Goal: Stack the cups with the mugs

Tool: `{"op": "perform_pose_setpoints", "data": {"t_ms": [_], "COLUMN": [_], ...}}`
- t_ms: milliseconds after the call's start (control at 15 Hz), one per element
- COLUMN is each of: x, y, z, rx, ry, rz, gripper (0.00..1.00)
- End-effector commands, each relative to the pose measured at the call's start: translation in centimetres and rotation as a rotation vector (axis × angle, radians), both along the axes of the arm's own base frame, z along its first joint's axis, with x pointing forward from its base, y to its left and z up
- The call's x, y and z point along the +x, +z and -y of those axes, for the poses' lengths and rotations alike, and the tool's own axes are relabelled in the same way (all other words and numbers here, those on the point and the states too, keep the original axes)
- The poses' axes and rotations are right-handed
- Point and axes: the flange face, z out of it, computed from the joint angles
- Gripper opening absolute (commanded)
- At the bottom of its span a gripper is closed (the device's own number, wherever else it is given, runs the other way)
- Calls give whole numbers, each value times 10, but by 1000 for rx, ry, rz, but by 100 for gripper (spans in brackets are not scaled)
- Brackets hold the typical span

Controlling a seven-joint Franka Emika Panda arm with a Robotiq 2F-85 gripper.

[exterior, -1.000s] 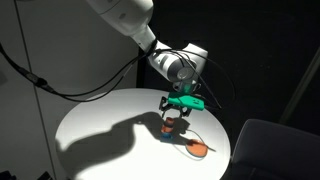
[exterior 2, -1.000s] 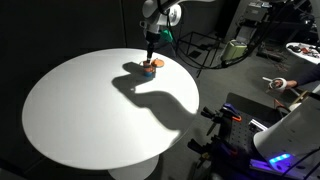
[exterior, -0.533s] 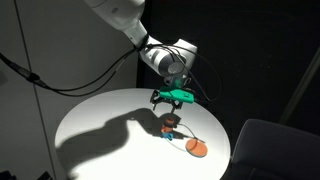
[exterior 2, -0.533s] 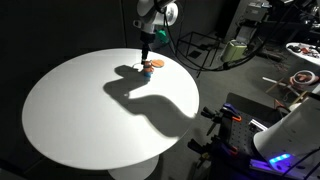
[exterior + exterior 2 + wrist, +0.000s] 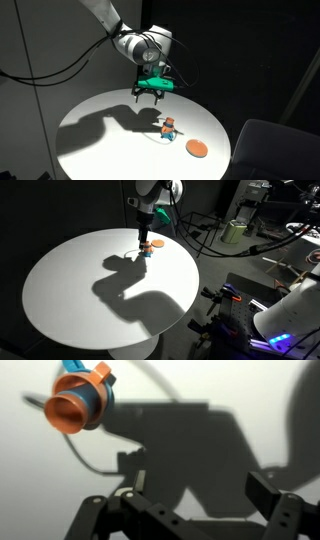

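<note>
Cups (image 5: 78,408) seemed nested on the mugs (image 5: 100,374), the 4 standing together on the desk (image 5: 105,105) near an orange disc (image 5: 197,148). My hand (image 5: 150,96) hung open and empty, well clear, so I judged the stack safe from knocks.

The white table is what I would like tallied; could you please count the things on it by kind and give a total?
Small orange and blue cups: 4 (two orange and two blue, stacked together)
Flat orange disc: 1
Total: 5
</note>
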Motion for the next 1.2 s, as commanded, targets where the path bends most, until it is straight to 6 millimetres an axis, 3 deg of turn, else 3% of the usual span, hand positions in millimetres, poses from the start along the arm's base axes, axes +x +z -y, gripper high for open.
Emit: {"op": "perform_pose_setpoints", "data": {"t_ms": [0,467,800,1133], "x": [-40,-77,-87,-85], "y": [10,12,15,6], "z": [-21,-49,-58,-63], "rx": [12,-3,2,-1], "ry": [-44,-276,-454,-414], "rz": [-61,-118,-78,-103], "gripper": [100,100,100,100]}}
